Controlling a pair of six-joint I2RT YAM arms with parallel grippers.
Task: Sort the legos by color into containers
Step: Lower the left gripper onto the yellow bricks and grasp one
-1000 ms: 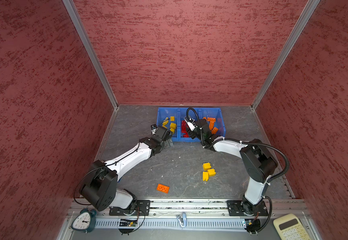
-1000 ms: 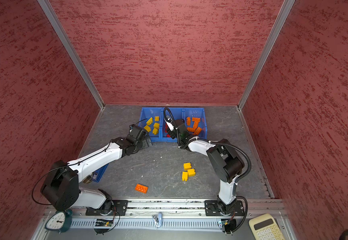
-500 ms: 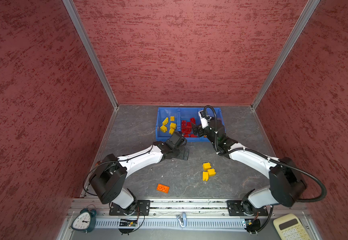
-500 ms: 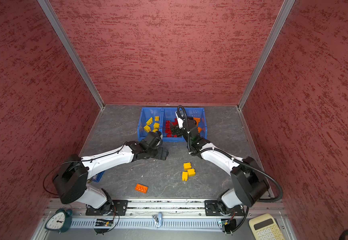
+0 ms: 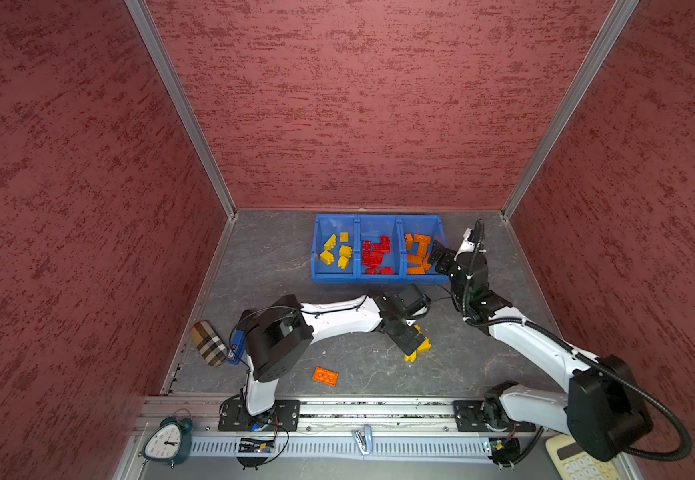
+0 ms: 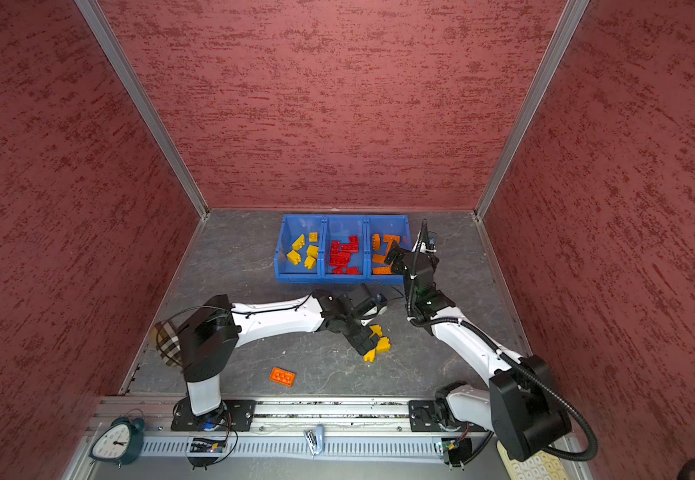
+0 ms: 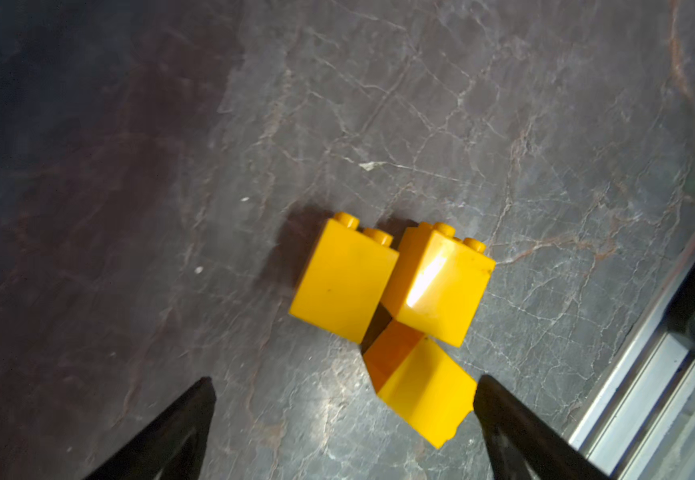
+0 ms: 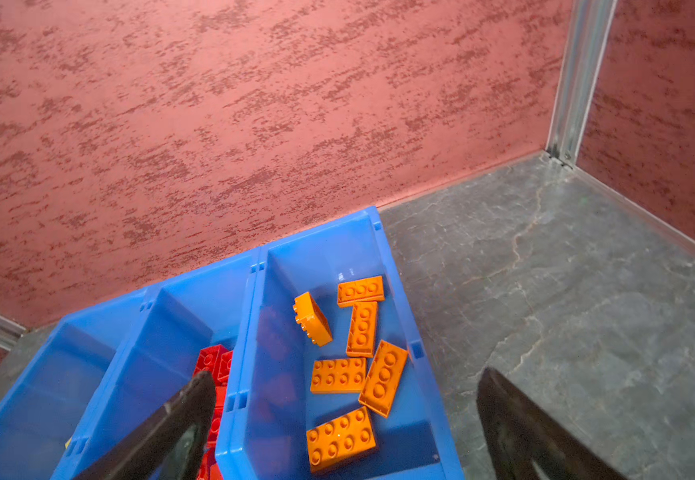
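Left pincer point(image 7: 344, 381): we see it released, jaws wide, just above three yellow legos point(image 7: 383, 291) clustered on the desk point(image 7: 130, 166).
Right pincer point(image 8: 346, 374): we find it released and empty, above the right container's orange bricks point(image 8: 339, 374).
Containers point(image 5: 379, 277): far side; yellow left, red middle, orange right.
Orange lego point(image 5: 325, 376): alone, near side.

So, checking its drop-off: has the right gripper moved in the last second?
Yes. The right gripper moved rightward, from the middle bin to the outer edge of the orange-brick bin.
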